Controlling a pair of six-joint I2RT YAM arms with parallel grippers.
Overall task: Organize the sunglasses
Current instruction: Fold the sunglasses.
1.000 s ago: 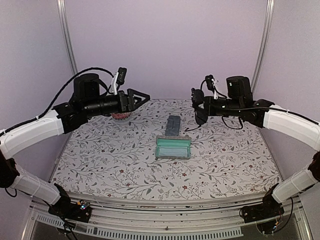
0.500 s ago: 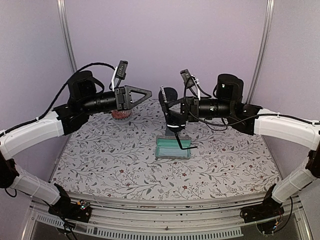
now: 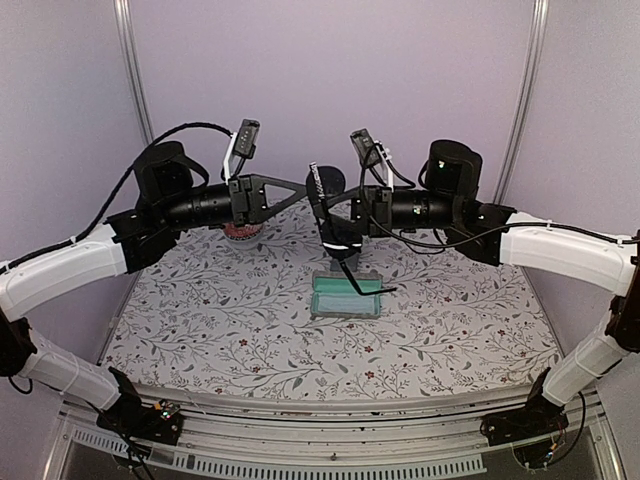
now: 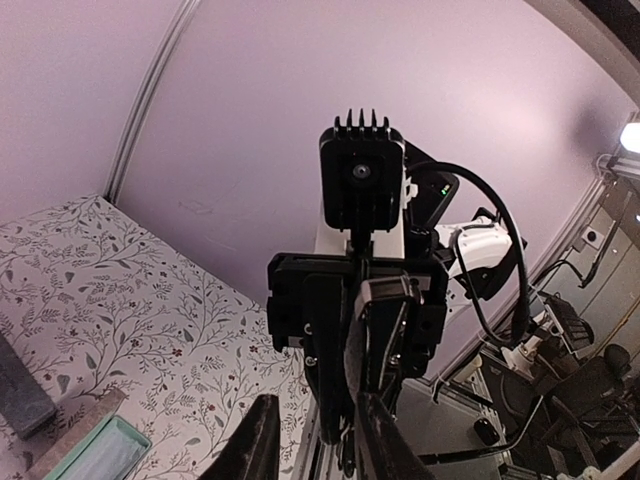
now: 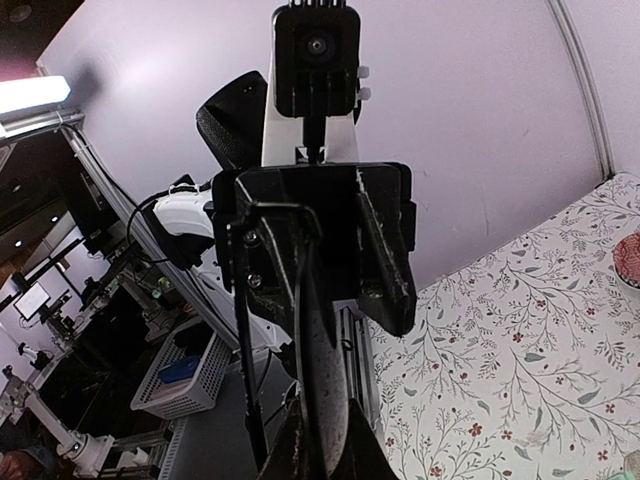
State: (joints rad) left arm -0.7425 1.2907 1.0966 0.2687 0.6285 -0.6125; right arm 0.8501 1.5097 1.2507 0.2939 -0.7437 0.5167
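Clamping the sunglasses [image 3: 325,185] in mid-air, the right gripper [image 3: 342,222] holds their long axis near upright (one arm pointing down toward the open teal case [image 3: 346,298]); the left gripper [image 3: 300,188] straddles them, jaws apart.

No text, label, brand, number or sign can be read in any view. The sunglasses [image 3: 325,183], the open green case [image 3: 346,297] at the middle of the table [image 3: 200,320], the arms' white covers [image 3: 60,272] and the black wrist camera [image 4: 362,172] show no legible marking.
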